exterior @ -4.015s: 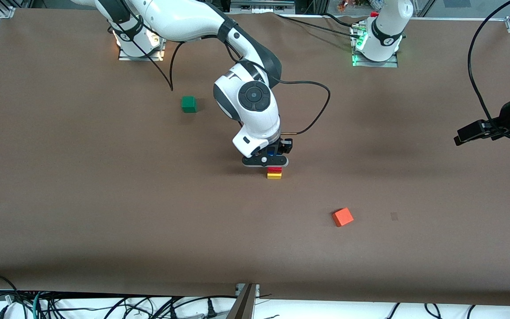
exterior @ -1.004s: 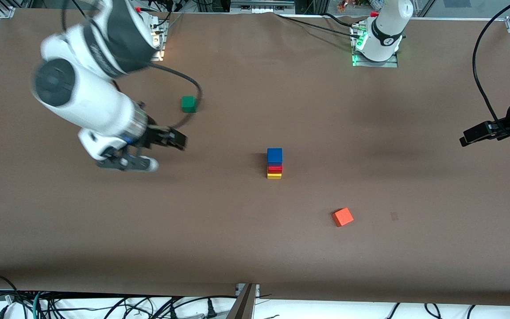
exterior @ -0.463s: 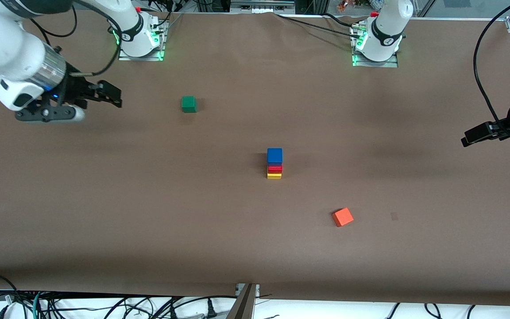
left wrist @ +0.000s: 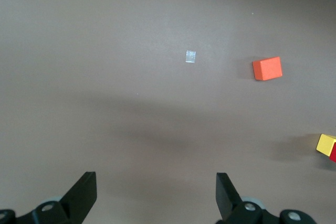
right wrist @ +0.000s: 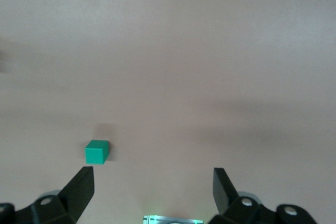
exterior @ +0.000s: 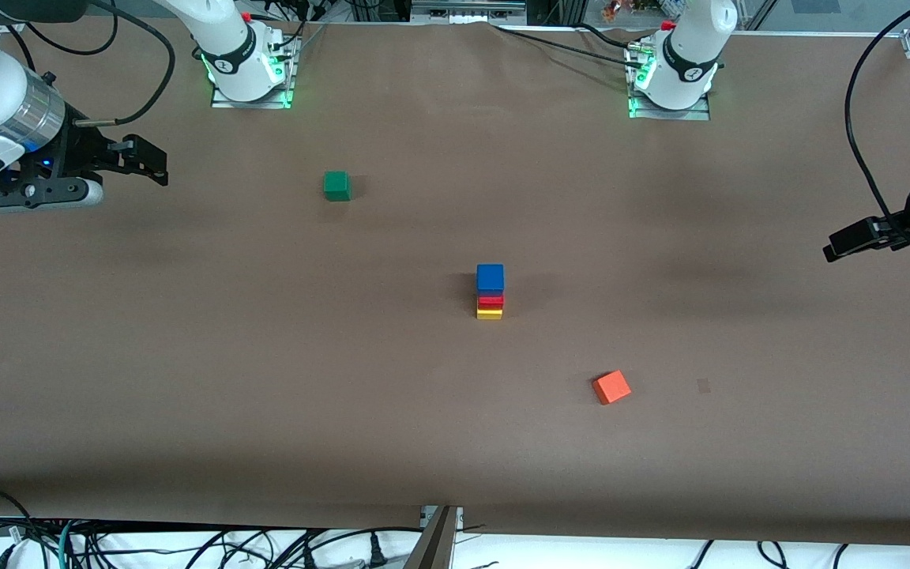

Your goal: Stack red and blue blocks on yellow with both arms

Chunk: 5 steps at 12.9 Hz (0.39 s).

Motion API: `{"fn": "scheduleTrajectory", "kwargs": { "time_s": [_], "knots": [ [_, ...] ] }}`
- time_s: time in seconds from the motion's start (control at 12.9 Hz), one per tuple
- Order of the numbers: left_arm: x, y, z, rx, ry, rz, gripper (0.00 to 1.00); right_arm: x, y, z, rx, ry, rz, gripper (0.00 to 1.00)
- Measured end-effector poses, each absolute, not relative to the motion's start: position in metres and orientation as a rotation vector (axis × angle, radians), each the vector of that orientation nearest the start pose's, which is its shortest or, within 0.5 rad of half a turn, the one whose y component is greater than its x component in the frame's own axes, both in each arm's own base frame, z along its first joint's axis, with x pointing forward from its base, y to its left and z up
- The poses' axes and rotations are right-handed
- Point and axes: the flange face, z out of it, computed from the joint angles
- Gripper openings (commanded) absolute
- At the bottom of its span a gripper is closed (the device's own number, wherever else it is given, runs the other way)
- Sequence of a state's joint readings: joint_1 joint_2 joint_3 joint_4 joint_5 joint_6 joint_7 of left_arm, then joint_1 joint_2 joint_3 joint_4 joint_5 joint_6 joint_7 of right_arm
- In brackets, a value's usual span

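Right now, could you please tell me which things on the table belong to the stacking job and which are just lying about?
Belonging to the job:
- yellow cube, bottom of the stack
- red cube, on the yellow
- blue cube, on top
- left pincer, open
- right pincer, open

Just lying about:
- green cube
- orange cube

Desk (exterior: 265, 379): plain matte brown, no pattern.
Stack at centre: blue cube (exterior: 490, 277) on top, red cube (exterior: 490, 300) in the middle, yellow cube (exterior: 490, 314) at the base; all plain.
Green cube (exterior: 336, 186) at approx 10 o'clock from the stack; plain.
Orange cube (exterior: 611, 387) at approx 4 o'clock from the stack, lighter than the red.
Arms white w/ grey caps, black cables.
Right gripper (exterior: 28, 194) black, fingers (right wrist: 79, 187) black.
Left gripper (left wrist: 156, 195) black, fingers (left wrist: 84, 192) black.
Green lights at both bases.
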<state>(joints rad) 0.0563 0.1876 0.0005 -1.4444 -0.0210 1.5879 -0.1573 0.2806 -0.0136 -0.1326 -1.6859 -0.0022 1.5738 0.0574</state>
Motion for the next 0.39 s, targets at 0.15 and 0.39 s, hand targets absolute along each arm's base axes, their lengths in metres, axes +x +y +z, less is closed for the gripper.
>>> {"fn": "scheduleTrajectory", "kwargs": {
  "time_s": [0.15, 0.39],
  "knots": [
    [0.6107, 0.0325, 0.5765, -3.141, -0.339, 0.070, 1.00, 0.5419, 0.0849, 0.5806, -3.151, -0.159, 0.119, 1.00],
    [0.6107, 0.0325, 0.5765, -3.141, -0.339, 0.070, 1.00, 0.5480, 0.0845, 0.5846, -3.151, -0.190, 0.098, 1.00]
  ]
}}
